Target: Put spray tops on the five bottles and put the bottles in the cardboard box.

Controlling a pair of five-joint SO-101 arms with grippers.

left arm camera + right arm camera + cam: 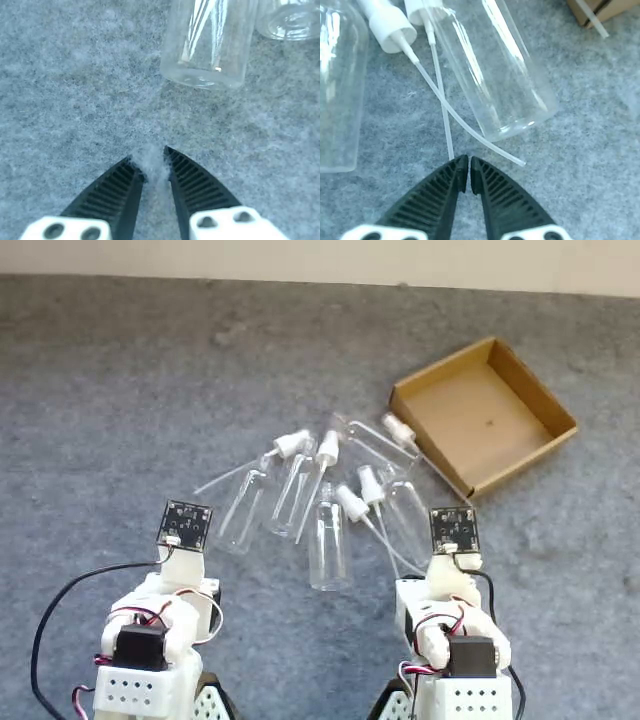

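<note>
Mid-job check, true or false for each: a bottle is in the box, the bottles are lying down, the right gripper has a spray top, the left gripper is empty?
The cardboard box holds a bottle. False: no bottle is in it.
The bottles lie on their sides. True.
The right gripper grips a spray top. False: it is shut on nothing; the spray tops lie loose among the bottles.
The left gripper holds nothing. True.

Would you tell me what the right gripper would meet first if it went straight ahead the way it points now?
Most likely the thin dip tubes of two loose spray tops, lying just past the right gripper; a clear bottle lies beyond.
</note>
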